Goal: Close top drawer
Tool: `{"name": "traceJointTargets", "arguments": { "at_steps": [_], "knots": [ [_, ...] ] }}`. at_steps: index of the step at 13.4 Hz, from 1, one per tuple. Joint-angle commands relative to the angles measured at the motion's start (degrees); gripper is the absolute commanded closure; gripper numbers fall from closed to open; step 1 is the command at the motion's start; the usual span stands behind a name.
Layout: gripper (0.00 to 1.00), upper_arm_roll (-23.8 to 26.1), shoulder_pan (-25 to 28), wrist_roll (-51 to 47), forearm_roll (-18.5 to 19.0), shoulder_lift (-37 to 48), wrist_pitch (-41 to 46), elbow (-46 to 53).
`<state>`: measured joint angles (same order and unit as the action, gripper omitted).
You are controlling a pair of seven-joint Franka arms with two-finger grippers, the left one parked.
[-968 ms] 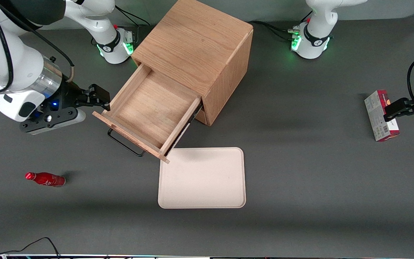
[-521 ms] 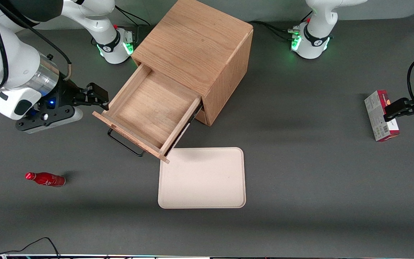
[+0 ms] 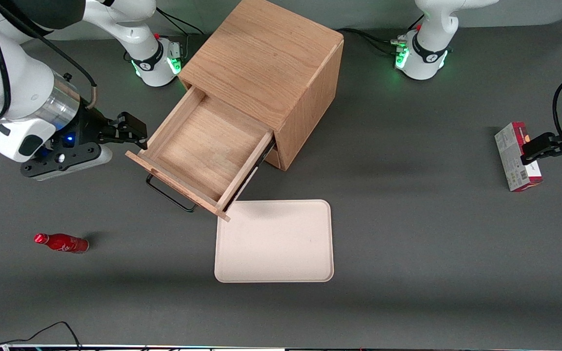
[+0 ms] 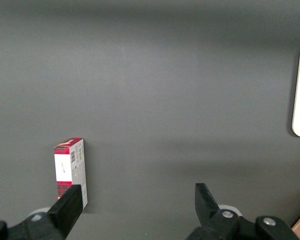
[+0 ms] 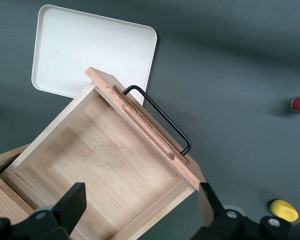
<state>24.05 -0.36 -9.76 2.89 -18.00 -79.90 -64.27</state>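
The top drawer [image 3: 203,146] of the wooden cabinet [image 3: 266,63] stands pulled far out and is empty inside. Its thin black wire handle [image 3: 169,194] sticks out from the front panel, toward the front camera. My right gripper [image 3: 132,130] is open and empty, hovering just beside the drawer's side wall near the front panel's corner, toward the working arm's end. In the right wrist view the drawer [image 5: 105,165] and its handle [image 5: 162,117] lie below my open gripper [image 5: 142,200]. The lower drawer is hidden under the top one.
A cream tray [image 3: 274,241] lies flat on the grey table, nearer the front camera than the drawer, with the panel's corner over its edge. A red bottle [image 3: 61,242] lies toward the working arm's end. A red-and-white box [image 3: 517,156] lies toward the parked arm's end.
My right gripper has hardly moved. The drawer has not moved.
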Motion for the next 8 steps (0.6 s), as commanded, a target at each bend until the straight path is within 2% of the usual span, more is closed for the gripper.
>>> {"name": "traceJointTargets", "arguments": {
  "at_steps": [1,6,8],
  "knots": [
    [0.00,0.29,0.27,-0.61,1.24,-0.02,1.07,1.34],
    [0.00,0.29,0.36,-0.52,1.06,0.15,1.07,1.34],
    [0.00,0.29,0.36,4.71,1.06,0.33,1.07,1.34]
  ]
}}
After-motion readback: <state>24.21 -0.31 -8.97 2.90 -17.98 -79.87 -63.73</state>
